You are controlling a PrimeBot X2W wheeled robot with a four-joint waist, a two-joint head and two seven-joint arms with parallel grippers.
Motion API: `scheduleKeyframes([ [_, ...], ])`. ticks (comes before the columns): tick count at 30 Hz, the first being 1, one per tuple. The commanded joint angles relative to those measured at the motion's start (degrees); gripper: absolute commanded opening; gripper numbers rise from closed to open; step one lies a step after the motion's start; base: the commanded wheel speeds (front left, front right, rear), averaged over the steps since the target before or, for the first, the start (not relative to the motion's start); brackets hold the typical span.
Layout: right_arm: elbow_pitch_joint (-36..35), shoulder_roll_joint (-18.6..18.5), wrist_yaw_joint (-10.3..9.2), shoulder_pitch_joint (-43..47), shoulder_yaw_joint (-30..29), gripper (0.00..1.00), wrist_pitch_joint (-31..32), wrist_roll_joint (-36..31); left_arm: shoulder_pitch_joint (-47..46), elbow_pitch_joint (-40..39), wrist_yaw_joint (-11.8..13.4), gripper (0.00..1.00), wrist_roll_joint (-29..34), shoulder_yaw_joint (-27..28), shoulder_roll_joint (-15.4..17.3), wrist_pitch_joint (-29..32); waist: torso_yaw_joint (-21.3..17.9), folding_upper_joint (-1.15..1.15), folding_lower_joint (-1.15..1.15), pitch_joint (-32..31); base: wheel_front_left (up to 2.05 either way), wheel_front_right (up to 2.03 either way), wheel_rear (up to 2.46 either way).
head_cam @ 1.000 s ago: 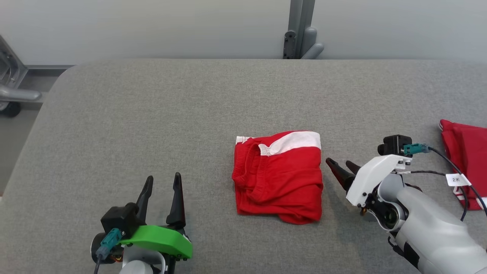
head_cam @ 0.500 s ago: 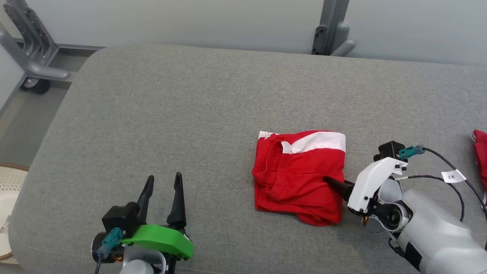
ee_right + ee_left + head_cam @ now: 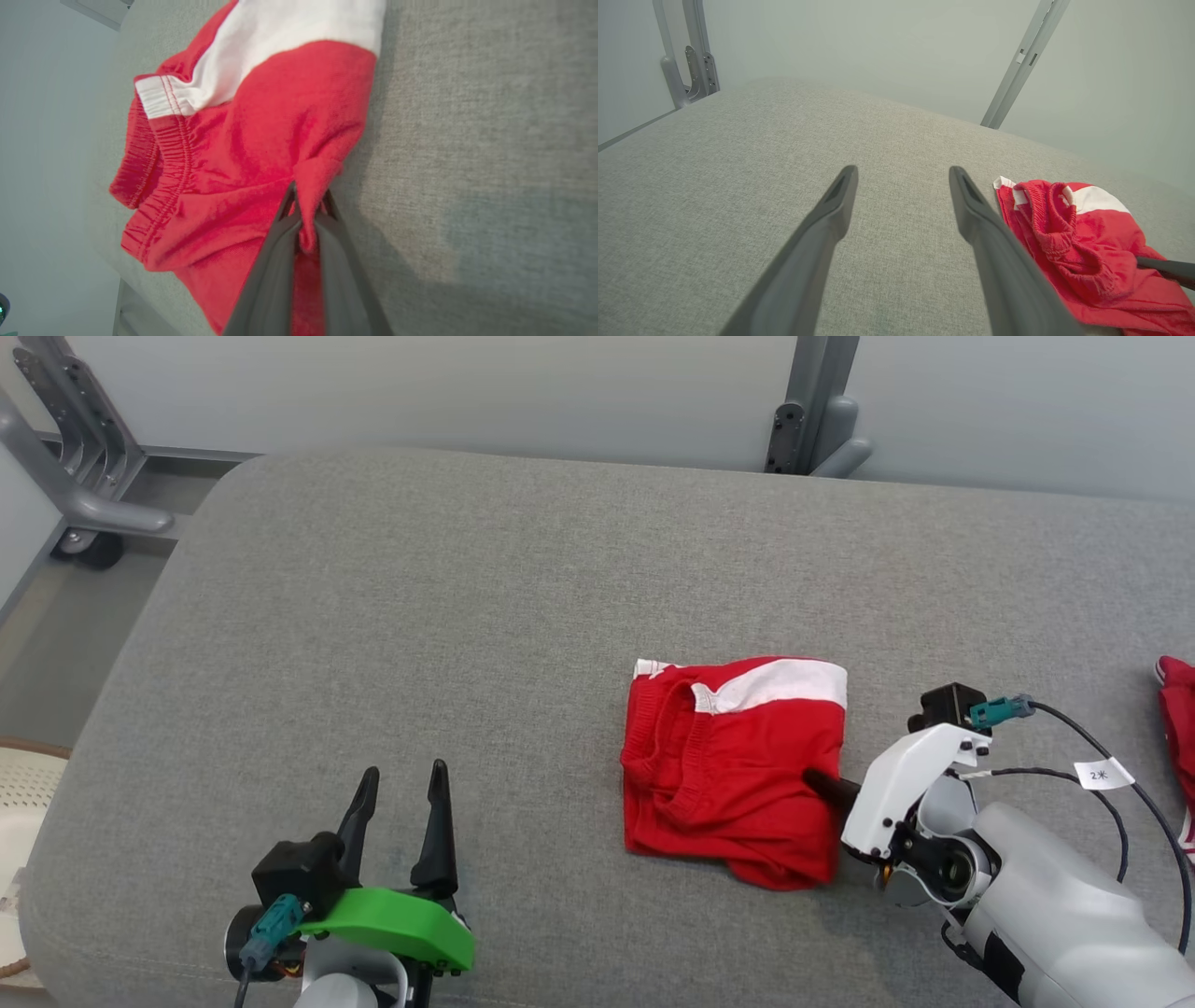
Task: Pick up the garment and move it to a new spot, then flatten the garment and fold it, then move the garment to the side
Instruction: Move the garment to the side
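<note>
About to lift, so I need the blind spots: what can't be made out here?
Layers pinched by right gripper: right wrist view, garment fold hides them.
Second red cloth: head view, cut off by right edge.
Cable tag print: head view, too small.

One grey tabletop [image 3: 467, 616] was recorded. Red garments numbered two: one folded garment [image 3: 738, 765] with a white band at centre, one red piece [image 3: 1178, 709] at the right edge. Grippers numbered two, the left gripper [image 3: 402, 769] and the right gripper [image 3: 812, 778], each with two dark fingers [image 3: 822, 233], four in all. One white cable tag [image 3: 1103, 773] was counted.
</note>
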Motion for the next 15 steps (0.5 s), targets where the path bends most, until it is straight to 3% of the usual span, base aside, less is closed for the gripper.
scheduleKeyframes([
  [1,-0.02,-0.20,-0.01,0.57,0.00,0.00,-0.56,-0.41,-0.21,-0.14,0.02,1.00,0.47,0.04,0.10,0.03,-0.43,0.69,0.00,0.01,0.00,0.00,0.00],
  [9,-0.73,-2.55,-0.01,-0.87,0.45,0.00,-0.61,-1.16,-0.45,-0.79,-0.18,1.00,0.66,-0.35,0.09,0.03,-4.09,0.69,0.00,0.18,0.00,0.00,0.00],
  [15,-2.02,-5.93,-0.01,-2.57,1.31,0.00,0.95,-3.03,-0.85,-1.71,-0.20,1.00,0.35,-1.31,0.10,0.03,-9.51,0.69,0.00,1.13,0.00,0.00,0.00],
])
